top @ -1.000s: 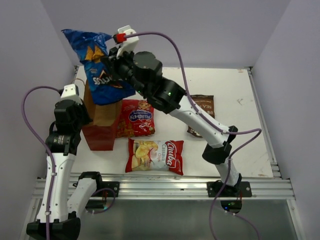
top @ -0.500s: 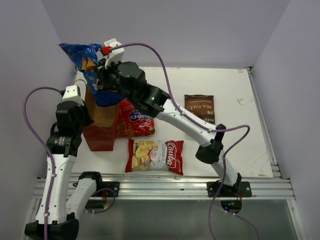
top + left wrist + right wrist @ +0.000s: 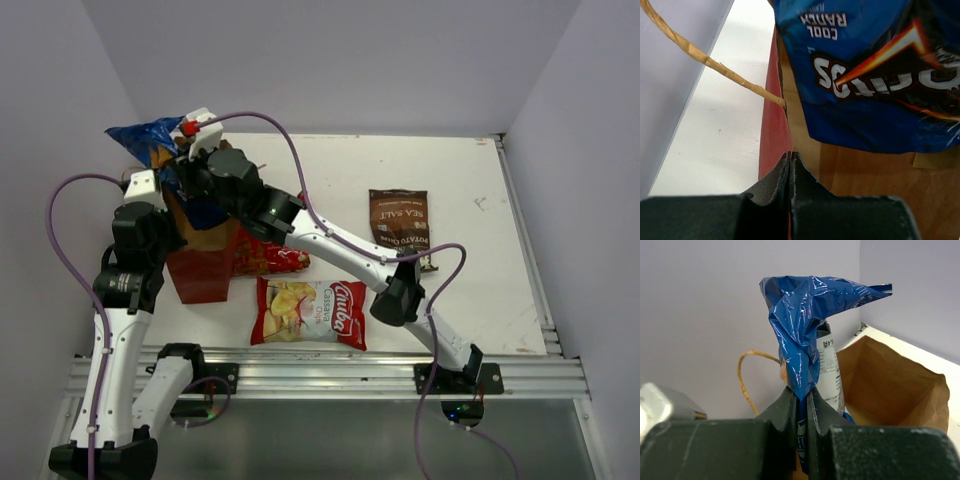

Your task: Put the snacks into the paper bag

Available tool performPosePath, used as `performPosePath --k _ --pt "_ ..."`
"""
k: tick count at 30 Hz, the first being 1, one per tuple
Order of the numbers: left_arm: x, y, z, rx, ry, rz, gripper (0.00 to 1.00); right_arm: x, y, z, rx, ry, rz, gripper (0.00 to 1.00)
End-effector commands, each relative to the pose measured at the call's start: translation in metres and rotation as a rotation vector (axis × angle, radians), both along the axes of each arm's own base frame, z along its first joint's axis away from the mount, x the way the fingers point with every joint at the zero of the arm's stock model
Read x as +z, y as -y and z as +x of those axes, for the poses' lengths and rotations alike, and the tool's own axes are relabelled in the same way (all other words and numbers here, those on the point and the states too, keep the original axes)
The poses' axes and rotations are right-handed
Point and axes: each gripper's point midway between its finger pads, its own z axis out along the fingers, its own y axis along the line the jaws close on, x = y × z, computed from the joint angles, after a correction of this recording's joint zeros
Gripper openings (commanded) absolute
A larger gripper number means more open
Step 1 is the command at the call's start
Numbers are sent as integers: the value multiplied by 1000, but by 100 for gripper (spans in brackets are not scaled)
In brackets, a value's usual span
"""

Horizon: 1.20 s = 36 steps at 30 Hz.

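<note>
My right gripper pinches the Doritos by its side edge, lower end hanging inside the bag at the tabletop's left edge. My left gripper is pressed together on the bag's rim.

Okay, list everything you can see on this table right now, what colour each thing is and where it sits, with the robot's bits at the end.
Doritos bag: one, blue, hanging at the paper bag's mouth at far left.
paper bag: one, red outside and brown inside, standing at the table's left edge.
string handle: one in view, tan, on the paper bag's rim.
red chip bag: one, red, lying right of the paper bag, partly under the right arm.
cassava chips bag: one, red and white, lying flat near the front edge.
sea salt bag: one, dark brown, lying flat right of centre.
table: one, white.
left gripper: one, black, shut on the paper bag's wall.
right gripper: one, black, shut on the Doritos bag's side edge.
</note>
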Motion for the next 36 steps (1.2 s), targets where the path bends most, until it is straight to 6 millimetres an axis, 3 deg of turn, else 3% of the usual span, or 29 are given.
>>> performPosePath --k 1,6,10,15,16,18,24,26,27,29,36 --pt "7 2 6 -16 36 15 0 103 11 -20 23 101 311 0" --pt "8 1 5 -12 42 17 0 120 10 -31 60 106 396 0" --pt "9 1 5 -9 43 18 0 112 2 -31 78 79 415 0" --pt "9 0 3 -3 47 21 0 83 -7 -33 77 9 357 0" --pt "9 -1 3 -1 48 22 0 59 -13 -31 76 -25 319 0" --pt "10 0 3 -1 51 23 0 33 -21 -32 97 -82 302 0" --pt "11 -2 1 7 54 28 0 -7 -42 -52 163 -151 232 0" --pt "12 -3 1 13 56 31 0 -1 -39 -66 164 -110 195 0" --pt "12 -3 1 15 56 33 0 -12 -37 -67 150 -110 163 0" --pt "11 -4 1 19 54 35 0 0 -23 -72 127 -93 146 0" --pt "12 -6 0 29 48 41 0 13 19 -72 -1 -58 12 0"
